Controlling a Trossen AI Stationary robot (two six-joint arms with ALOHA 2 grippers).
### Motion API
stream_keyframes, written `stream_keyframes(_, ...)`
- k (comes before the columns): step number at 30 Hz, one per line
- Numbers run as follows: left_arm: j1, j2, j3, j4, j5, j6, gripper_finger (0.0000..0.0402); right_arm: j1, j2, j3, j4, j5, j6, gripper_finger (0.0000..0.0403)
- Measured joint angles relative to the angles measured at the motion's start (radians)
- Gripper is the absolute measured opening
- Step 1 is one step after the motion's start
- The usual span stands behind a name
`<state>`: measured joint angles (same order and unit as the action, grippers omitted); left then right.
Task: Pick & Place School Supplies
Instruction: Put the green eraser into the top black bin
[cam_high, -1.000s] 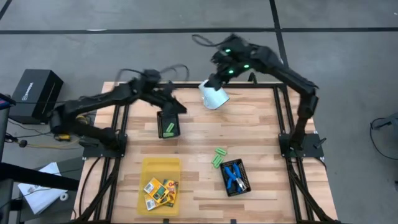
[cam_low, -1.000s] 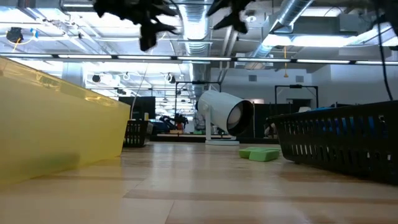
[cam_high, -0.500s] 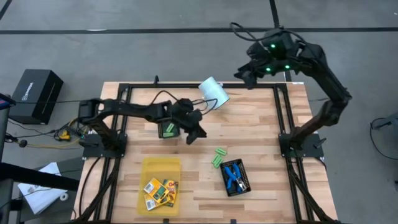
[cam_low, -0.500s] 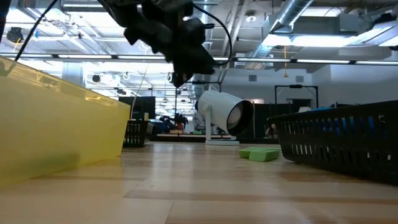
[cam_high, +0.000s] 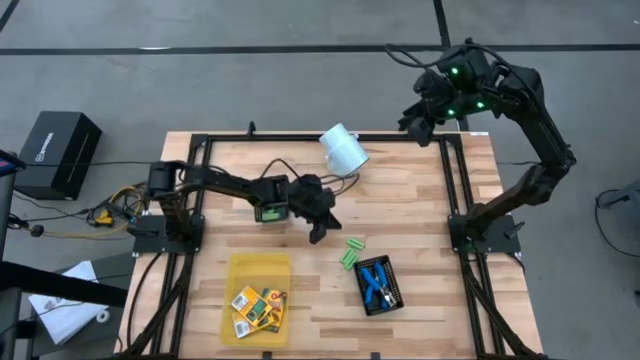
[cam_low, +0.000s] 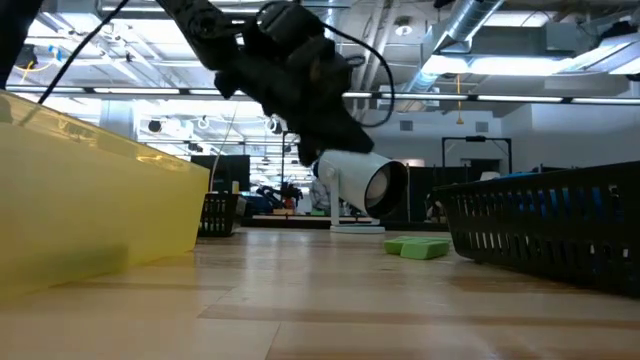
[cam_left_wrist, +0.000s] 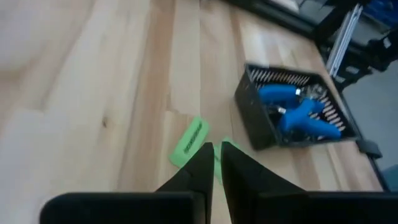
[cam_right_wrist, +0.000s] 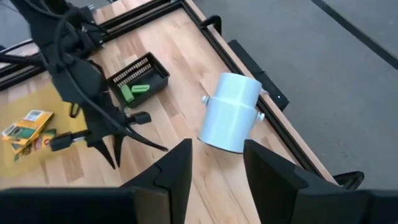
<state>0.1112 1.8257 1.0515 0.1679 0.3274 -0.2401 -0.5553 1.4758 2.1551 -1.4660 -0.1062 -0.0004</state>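
Observation:
Two light-green oblong pieces (cam_high: 351, 252) (cam_left_wrist: 189, 142) lie flat on the wooden table. My left gripper (cam_high: 320, 235) (cam_left_wrist: 217, 148) hovers just short of them. It slants down, its fingers are all but together, and nothing is between them. Beyond the pieces, two blue-handled tools (cam_left_wrist: 297, 109) lie in a black mesh tray (cam_high: 379, 285). Two more green pieces lie in a second black mesh tray (cam_high: 270, 207). Orange-yellow boxes (cam_high: 258, 308) lie in the yellow tray (cam_high: 258, 270). My right gripper (cam_high: 415, 125) (cam_right_wrist: 221, 165) hangs open, high over the table's far right corner.
A white cup (cam_high: 343, 150) (cam_right_wrist: 231, 112) lies on its side near the far edge. A black metal frame (cam_high: 450, 170) runs around the tabletop. Bare wood lies between the two mesh trays and right of the cup.
My left gripper has swung from above the far-left mesh tray toward the table's middle and near edge. It has sunk toward the loose green pieces, and its fingers have come together. My right gripper has drawn away from the white cup, up and toward the far right corner.

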Motion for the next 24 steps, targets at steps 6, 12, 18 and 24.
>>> stream_keyframes(6, -0.033, 0.075, 0.012, 0.037, -0.008, -0.001, 0.0008, 0.0, -0.02, 0.0, -0.01, -0.002, 0.001, 0.0133)
stream_keyframes(12, -0.06, 0.119, 0.021, 0.117, -0.009, 0.019, 0.0005, 0.001, -0.041, 0.0, -0.018, -0.003, 0.051, 0.0133)
stream_keyframes(18, -0.085, 0.165, 0.02, 0.125, -0.009, 0.02, 0.0006, 0.001, -0.06, 0.0, -0.019, -0.003, 0.095, 0.0128)
stream_keyframes(24, -0.1, 0.187, 0.022, 0.126, -0.01, 0.019, 0.0007, 0.001, -0.065, 0.0, -0.015, -0.003, 0.107, 0.0122)
